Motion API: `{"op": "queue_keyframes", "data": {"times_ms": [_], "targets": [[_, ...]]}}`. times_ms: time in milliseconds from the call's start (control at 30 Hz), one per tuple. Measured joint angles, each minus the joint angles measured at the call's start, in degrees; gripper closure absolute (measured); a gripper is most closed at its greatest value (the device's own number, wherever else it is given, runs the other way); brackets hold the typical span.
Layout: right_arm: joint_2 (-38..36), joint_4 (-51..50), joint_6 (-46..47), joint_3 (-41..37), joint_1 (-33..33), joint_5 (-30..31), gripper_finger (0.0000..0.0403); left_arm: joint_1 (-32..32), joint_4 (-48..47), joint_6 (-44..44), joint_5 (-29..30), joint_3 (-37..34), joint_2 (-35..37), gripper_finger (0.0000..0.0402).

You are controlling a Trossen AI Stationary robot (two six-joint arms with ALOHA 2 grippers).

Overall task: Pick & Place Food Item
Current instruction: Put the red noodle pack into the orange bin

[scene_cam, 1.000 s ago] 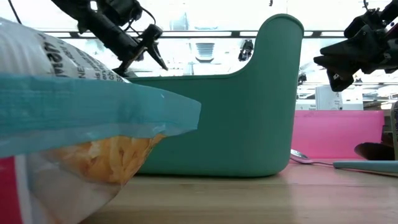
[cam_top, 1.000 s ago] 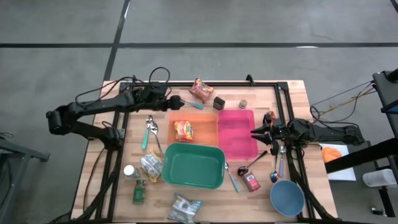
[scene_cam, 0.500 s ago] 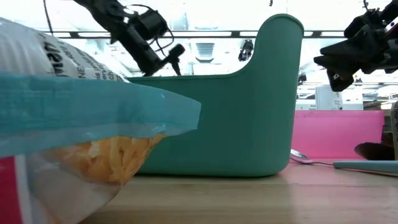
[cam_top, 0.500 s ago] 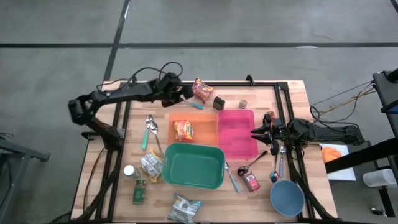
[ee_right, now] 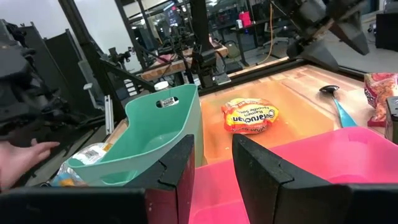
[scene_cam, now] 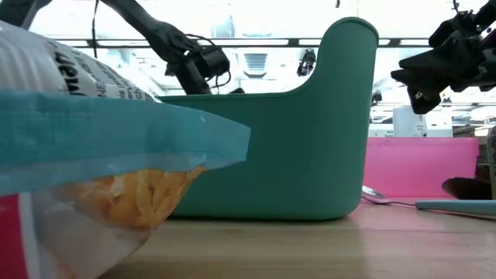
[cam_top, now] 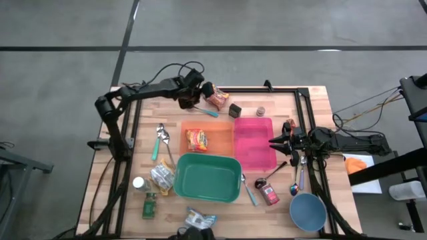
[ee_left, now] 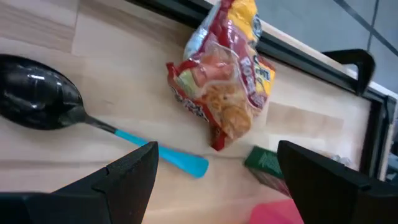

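Observation:
A red snack packet point(cam_top: 216, 97) point(ee_left: 227, 87) lies flat on the wood at the table's far edge. My left gripper point(cam_top: 204, 95) point(ee_left: 217, 186) hangs open just left of it, slanting down, with the packet ahead of its fingers and nothing between them. A black spoon with a blue handle point(cam_top: 204, 110) point(ee_left: 37, 106) lies on the table beside it. A ramen packet point(cam_top: 197, 139) point(ee_right: 250, 116) lies in the orange tray point(cam_top: 223, 127). My right gripper point(cam_top: 273, 141) point(ee_right: 214, 168) waits level at the table's right side, narrowly open over the pink tray point(cam_top: 253, 150).
A teal bin point(cam_top: 207, 177) stands near the front. A small dark box point(cam_top: 235, 110) sits right of the red packet. Spoons point(cam_top: 160, 137), snack bags point(cam_top: 162, 177), a bottle point(cam_top: 139, 183), a can point(cam_top: 270, 195) and a blue bowl point(cam_top: 307, 212) lie around. A person's hand point(ee_right: 25, 155) shows at the near edge.
My left arm has swung toward the table's far edge and stretched out to the right, toward the red snack packet. The gripper has sunk, rolled and tipped further down, and has stayed open. The right arm has kept still.

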State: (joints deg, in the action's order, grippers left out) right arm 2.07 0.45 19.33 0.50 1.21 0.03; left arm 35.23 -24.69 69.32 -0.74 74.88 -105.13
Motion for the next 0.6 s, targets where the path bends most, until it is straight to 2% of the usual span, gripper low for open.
{"op": "queue_keyframes", "data": {"times_ms": [600], "targets": [[0.0, 0.0, 0.0, 0.0, 0.0, 0.0, 0.0296, 1.6, 6.2, 2.5, 1.4, 0.9, -7.9, 0.0073]]}}
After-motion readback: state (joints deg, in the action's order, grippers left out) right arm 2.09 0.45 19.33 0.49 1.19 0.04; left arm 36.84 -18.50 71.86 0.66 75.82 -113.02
